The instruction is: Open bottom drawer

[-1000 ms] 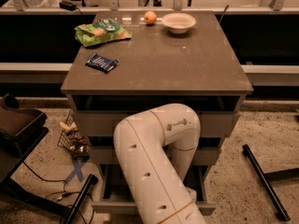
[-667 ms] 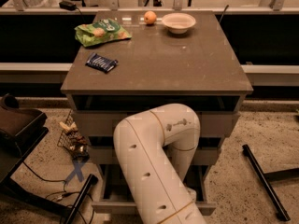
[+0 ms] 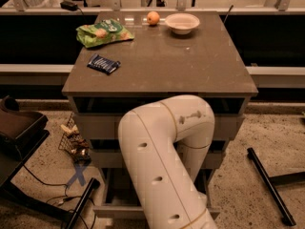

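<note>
The cabinet (image 3: 162, 66) shows three pale drawers under its brown top. The bottom drawer (image 3: 116, 211) stands pulled out toward me near the floor; its front edge, left side rail and part of its inside show, but its handle is covered. My white arm (image 3: 157, 171) bends over in front of the drawers and reaches down at their middle. My gripper is hidden behind the arm's elbow, somewhere low by the bottom drawer.
On the top lie a green snack bag (image 3: 102, 32), a dark blue packet (image 3: 103, 63), an orange (image 3: 153, 17) and a white bowl (image 3: 182, 23). On the floor are a wire basket (image 3: 74, 140), a dark chair (image 3: 19, 132) at left and a black bar (image 3: 269, 185) at right.
</note>
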### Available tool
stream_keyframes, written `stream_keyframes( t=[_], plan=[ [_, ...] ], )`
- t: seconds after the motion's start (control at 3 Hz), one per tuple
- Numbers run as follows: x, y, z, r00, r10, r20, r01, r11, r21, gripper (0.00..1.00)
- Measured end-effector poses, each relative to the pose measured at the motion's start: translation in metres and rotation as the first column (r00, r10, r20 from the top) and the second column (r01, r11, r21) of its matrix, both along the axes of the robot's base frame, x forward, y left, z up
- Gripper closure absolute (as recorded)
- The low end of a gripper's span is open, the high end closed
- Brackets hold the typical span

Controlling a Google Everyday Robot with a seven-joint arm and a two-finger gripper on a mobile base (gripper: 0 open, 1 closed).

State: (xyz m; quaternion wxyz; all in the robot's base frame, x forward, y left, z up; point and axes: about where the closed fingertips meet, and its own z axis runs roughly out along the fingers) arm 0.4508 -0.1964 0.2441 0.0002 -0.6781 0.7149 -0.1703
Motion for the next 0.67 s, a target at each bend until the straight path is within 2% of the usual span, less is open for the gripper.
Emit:
stream_keyframes(
  t=[0.33, 0.67],
  plan=[
    [0.0, -0.015, 0.05, 0.9968, 0.008, 0.08, -0.009, 1.0, 0.011, 0.59],
    [0.002, -0.034, 0.076, 0.9872, 0.037, 0.155, -0.052, 0.994, 0.093, 0.83]
  ],
)
